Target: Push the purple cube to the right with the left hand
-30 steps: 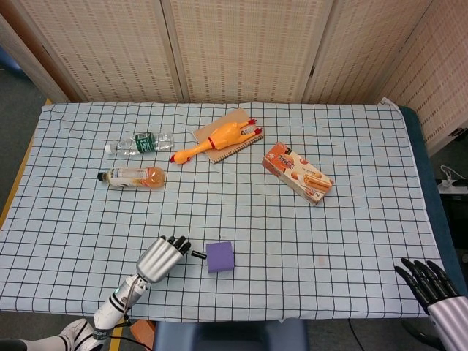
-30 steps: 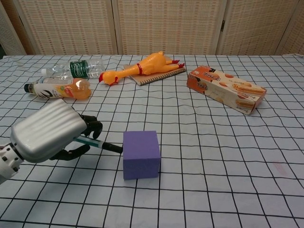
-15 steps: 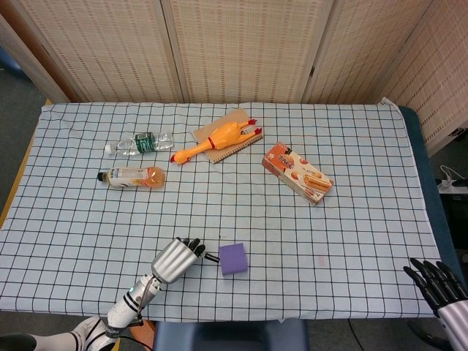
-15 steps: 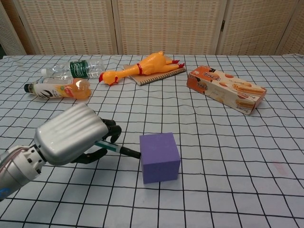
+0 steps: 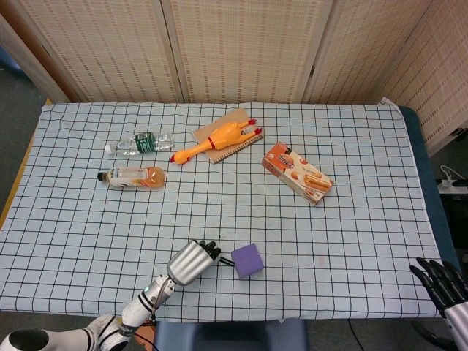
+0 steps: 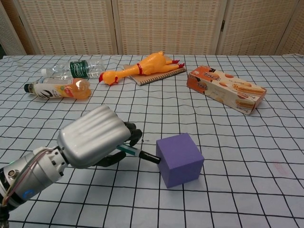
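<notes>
Chest view, lower centre: small purple foam-like cube (image 6: 180, 159), slightly skewed on the checked cloth (image 6: 247, 156), touched by the tip of a pen held in the left hand (image 6: 97, 137). Probably light and easily twisted; best pushed low on the near-left face, centred. Right hand (image 5: 443, 284) at lower-right corner of head view, fingers apart, empty.

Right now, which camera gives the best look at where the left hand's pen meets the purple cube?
The chest view: the left hand fills the foreground, a pen held in it touching the purple cube on its left face. The head view shows both small, near the table's front edge, contact hard to make out.
</notes>
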Controlling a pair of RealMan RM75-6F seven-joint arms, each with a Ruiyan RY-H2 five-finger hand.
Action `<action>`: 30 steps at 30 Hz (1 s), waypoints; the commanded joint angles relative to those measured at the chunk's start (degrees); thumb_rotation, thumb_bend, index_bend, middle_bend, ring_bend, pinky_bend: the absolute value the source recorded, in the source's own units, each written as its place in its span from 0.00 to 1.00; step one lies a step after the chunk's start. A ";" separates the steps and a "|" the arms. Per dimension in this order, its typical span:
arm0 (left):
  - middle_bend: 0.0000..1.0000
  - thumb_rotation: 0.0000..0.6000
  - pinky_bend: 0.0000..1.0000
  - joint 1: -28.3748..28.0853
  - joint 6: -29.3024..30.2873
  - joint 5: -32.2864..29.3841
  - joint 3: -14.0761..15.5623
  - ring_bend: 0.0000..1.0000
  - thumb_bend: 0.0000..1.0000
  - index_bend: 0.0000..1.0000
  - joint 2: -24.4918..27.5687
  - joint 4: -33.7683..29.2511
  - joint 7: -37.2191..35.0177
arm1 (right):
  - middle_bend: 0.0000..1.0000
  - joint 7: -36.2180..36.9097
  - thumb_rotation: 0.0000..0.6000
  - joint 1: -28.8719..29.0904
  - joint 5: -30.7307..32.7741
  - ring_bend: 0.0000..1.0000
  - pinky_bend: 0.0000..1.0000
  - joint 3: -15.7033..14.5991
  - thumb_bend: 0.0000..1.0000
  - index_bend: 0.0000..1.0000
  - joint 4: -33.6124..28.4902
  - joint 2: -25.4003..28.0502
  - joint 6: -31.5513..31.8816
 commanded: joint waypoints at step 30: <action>0.81 1.00 0.97 18.48 15.67 -3.87 7.85 0.78 0.60 0.77 16.17 13.78 -15.91 | 0.00 -3.41 1.00 1.02 -1.22 0.00 0.00 -0.08 0.10 0.00 -1.59 -0.78 -3.42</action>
